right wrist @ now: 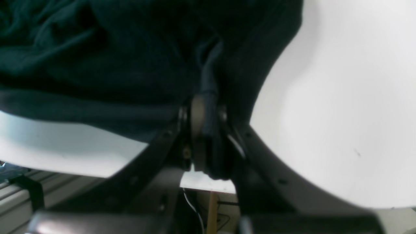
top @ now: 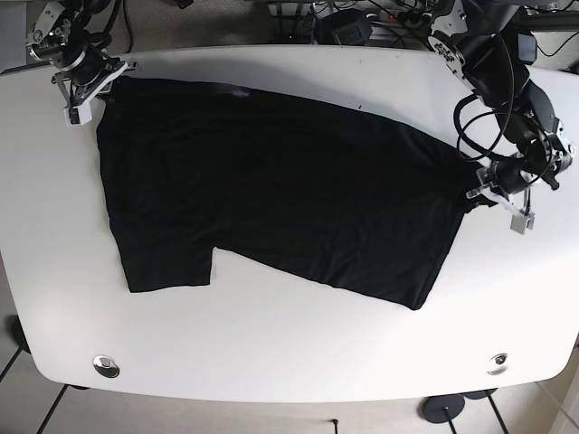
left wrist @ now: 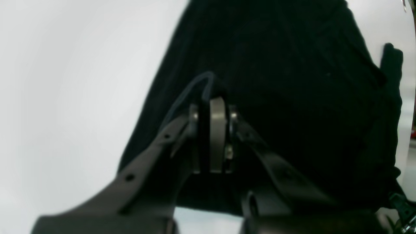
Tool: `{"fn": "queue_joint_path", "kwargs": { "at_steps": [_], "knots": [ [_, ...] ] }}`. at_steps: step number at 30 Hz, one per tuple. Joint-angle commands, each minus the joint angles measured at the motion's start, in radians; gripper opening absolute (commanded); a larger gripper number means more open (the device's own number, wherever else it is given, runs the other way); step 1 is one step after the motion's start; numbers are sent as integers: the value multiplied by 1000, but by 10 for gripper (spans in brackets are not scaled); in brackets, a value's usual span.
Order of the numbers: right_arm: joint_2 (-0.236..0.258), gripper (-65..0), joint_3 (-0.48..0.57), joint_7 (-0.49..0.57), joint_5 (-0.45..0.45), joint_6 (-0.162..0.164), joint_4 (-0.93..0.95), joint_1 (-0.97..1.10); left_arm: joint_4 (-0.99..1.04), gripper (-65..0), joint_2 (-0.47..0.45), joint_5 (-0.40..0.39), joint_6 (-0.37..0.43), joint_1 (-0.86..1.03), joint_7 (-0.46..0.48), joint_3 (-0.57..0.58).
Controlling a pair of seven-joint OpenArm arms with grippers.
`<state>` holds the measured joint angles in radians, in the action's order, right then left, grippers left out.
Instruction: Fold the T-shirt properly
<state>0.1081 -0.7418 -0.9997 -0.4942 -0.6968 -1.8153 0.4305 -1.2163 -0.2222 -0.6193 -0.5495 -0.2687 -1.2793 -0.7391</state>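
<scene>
Black T-shirt lies spread across the white worktop, mostly flat, running on a slant from the far corner on the base view's left down toward the near right. One sleeve juts toward the near edge on the base view's left; the cloth's lowest corner sits near the middle-right of the worktop.

Right hand, at the far corner on the base view's left, sits at the shirt's top corner. Right wrist view: its fingers are closed together with a bunched fold of dark cloth pinched between them, the fabric rising out of the grip. The worktop edge shows just below, so this corner of the shirt lies close to the edge.

Left hand, on the base view's right, is at the shirt's opposite edge, about mid-depth on the worktop. Left wrist view: fingers drawn together around a thin dark layer of cloth, with the shirt filling the frame beyond them. A small flap of fabric stands apart at the right of that view.

Cloth between the two hands looks lightly stretched, with shallow wrinkles only.

Two round metal fittings are set into the near side of the worktop, one toward each corner. Cables and equipment are cluttered behind the far edge.
</scene>
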Motion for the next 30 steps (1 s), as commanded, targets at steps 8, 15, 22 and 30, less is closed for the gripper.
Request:
{"fn": "queue_joint_path", "kwargs": {
  "at_steps": [8, 15, 22, 30],
  "knots": [
    [12, -629, -9, 15, -11, -1, -13, -2, -24, -269, -115, -17, 3, -22, 89, 63],
    [11, -512, -9, 15, -16, -1, -19, -5, -234, -268, -159, -21, -103, 73, 85, 131],
    [-6, -404, -9, 15, -16, -1, -16, -25, -372, -267, -135, -15, -122, 289, 214, 212],
    [-8, -404, -9, 15, -16, -1, -14, -26, -260, -267, -131, 141, -117, 297, 335, 246]
  ]
}}
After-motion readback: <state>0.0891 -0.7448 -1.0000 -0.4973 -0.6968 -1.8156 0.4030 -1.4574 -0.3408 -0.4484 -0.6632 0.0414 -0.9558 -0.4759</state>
